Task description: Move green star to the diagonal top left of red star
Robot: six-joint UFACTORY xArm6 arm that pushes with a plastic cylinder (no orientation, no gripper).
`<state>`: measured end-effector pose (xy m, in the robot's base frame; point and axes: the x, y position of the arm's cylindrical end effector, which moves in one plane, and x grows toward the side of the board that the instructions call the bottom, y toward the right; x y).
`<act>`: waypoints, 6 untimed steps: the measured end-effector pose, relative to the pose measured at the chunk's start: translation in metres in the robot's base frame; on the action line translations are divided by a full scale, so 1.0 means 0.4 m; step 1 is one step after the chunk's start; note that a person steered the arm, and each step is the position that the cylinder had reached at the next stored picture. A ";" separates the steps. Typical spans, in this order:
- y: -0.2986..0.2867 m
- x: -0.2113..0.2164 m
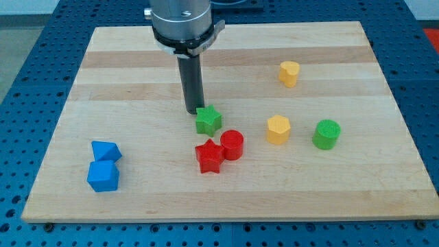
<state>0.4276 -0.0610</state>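
Note:
The green star (pixel 208 120) lies near the board's middle, just above the red star (pixel 208 156) and slightly apart from it. My tip (pixel 193 112) sits at the green star's upper left edge, touching or nearly touching it. A red cylinder (pixel 232 145) rests against the red star's upper right side, to the lower right of the green star.
A yellow hexagonal block (pixel 278 129) and a green cylinder (pixel 326 134) lie at the view's right. Another yellow block (pixel 289 73) sits at the upper right. Two blue blocks (pixel 105 151) (pixel 103 176) lie at the lower left on the wooden board (pixel 137 82).

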 end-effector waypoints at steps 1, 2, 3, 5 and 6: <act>0.112 -0.001; 0.155 -0.010; 0.209 0.056; 0.207 0.107; 0.106 0.075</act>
